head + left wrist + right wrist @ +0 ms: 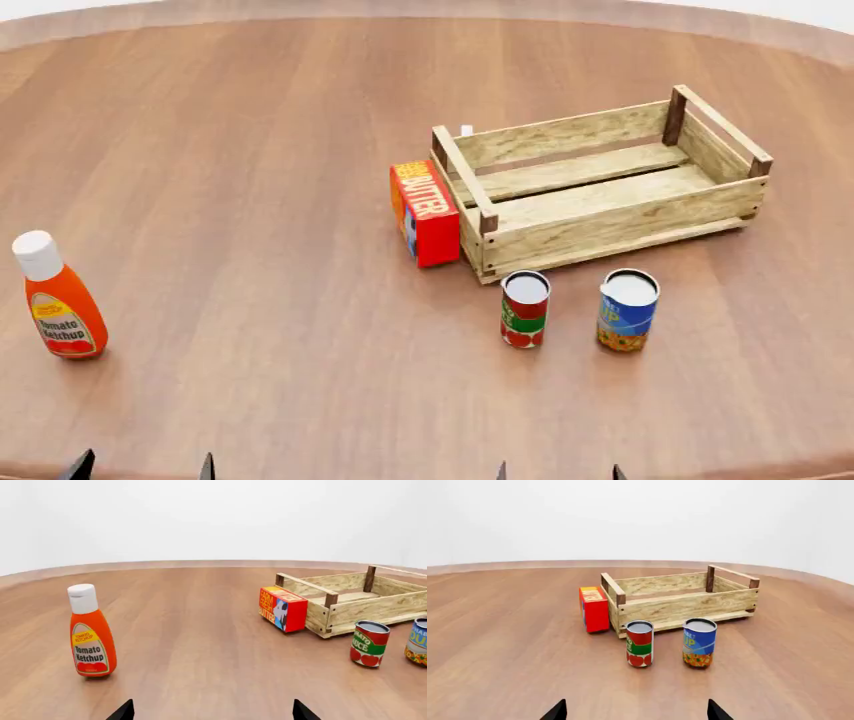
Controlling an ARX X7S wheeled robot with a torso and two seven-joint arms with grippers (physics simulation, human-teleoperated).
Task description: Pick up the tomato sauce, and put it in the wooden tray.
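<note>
Not started | tomato can (pixel 640 650) stood ahead of the right gripper (pixel 636 711), outside the crate (pixel 684 605) | both grippers' jaws spread wide, empty | grasp and placing remained

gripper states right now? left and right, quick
Left gripper: open, holding nothing; only its fingertips show.
Right gripper: open, holding nothing; the tomato sauce stands untouched on the table.

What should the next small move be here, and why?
Probably advance the right gripper toward the tomato sauce. Both grippers sit open at the near table edge, holding nothing, and the can stands upright nearer the right one, beside the blue can, in front of the wooden tray, which looks empty.
</note>
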